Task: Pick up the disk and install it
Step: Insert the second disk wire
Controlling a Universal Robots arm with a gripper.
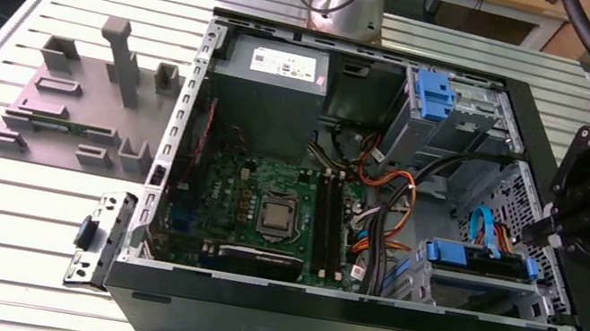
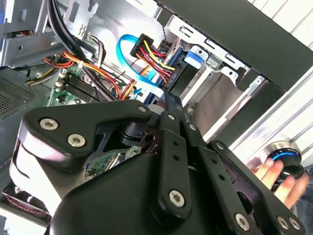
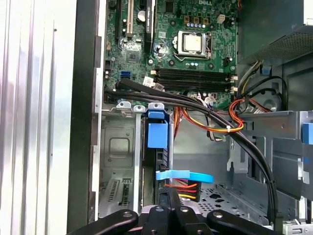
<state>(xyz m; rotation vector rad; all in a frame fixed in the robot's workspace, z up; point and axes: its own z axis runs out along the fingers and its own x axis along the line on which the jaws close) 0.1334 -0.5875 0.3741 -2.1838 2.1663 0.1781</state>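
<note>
The disk [image 1: 481, 260] sits in the drive cage at the near right corner of the open computer case [image 1: 364, 324], its blue bracket facing up, with a blue data cable and coloured power wires running to it. Both wrist views show its blue bracket [image 3: 157, 134] [image 2: 192, 58] edge-on in the cage. My black gripper [image 1: 544, 235] hangs over the case's right wall, just beside and above the disk, not touching it. In both wrist views the fingers [image 3: 171, 210] [image 2: 170, 105] lie pressed together with nothing between them.
A grey power-supply box [image 1: 274, 80] and a second cage with a blue latch [image 1: 435, 95] fill the case's far side; the motherboard [image 1: 276, 208] lies in the middle. A grey fixture [image 1: 88, 102] stands on the slatted table. A person's hand [image 2: 276, 178] rests by a round knob.
</note>
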